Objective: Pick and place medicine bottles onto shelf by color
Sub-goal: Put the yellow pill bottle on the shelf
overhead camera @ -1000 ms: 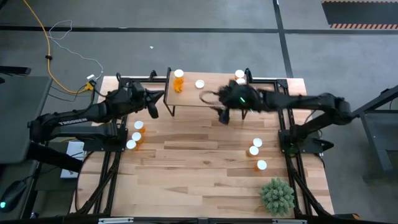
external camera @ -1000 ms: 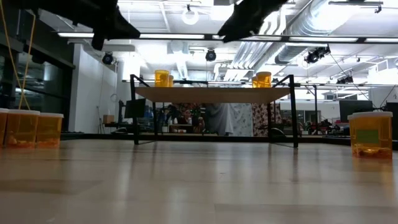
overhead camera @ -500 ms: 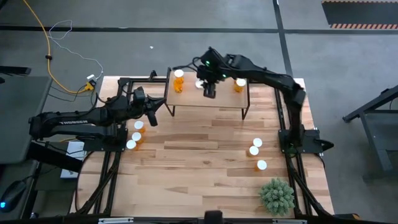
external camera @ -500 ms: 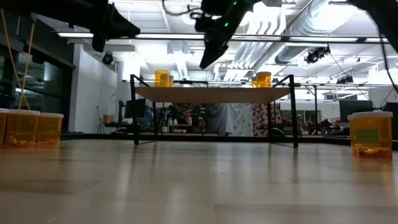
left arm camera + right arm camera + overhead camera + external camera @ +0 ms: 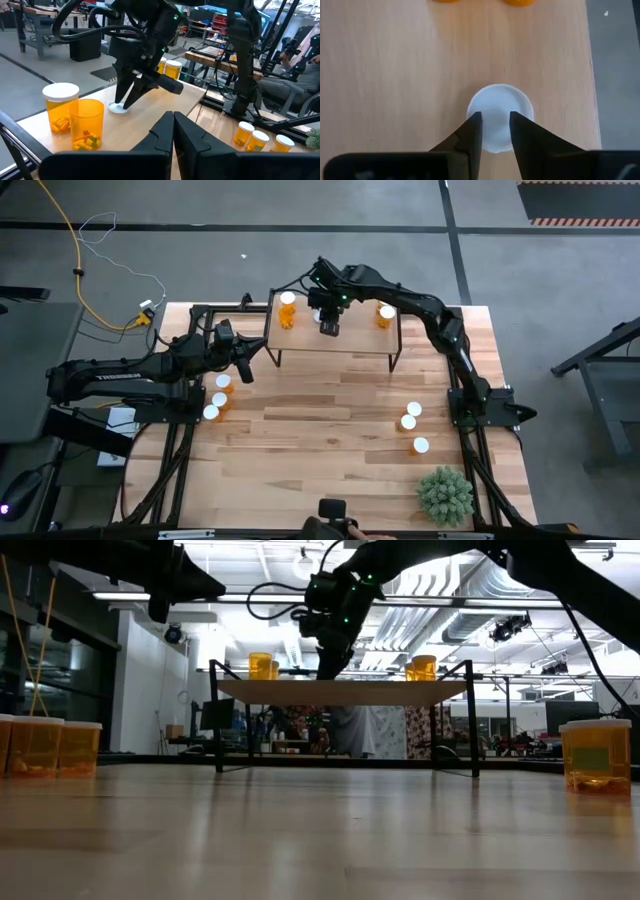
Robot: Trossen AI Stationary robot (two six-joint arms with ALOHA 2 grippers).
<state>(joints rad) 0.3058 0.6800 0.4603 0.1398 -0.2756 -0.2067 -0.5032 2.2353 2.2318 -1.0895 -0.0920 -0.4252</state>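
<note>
The right gripper point(image 5: 328, 327) reaches over the low light-wood shelf on thin black legs point(image 5: 350, 340) at the far edge of the table, its dark fingers point(image 5: 470, 135) pointing down over a loose round white cap point(image 5: 500, 117) lying flat on the shelf board. The two fingers stand a narrow gap apart above the cap's middle, inside its rim, and grip nothing; whether their tips touch the cap cannot be told. The cap sits near one long edge of the board, with bare wood around it. Toward the shelf's left end stand a capped translucent orange pill bottle point(image 5: 60, 107) and, just beside it, an uncapped orange bottle point(image 5: 86, 125); two more capped bottles stand near the right end. The left gripper point(image 5: 173, 131) hovers beyond the shelf's left end, fingers pressed together and empty. Three more bottles point(image 5: 217, 397) cluster on the pale wooden tabletop point(image 5: 320, 440) near the left edge, three point(image 5: 412, 430) near the right, leaving a wide bare stretch between. A green spiky plant point(image 5: 445, 495) occupies the near right corner.
</note>
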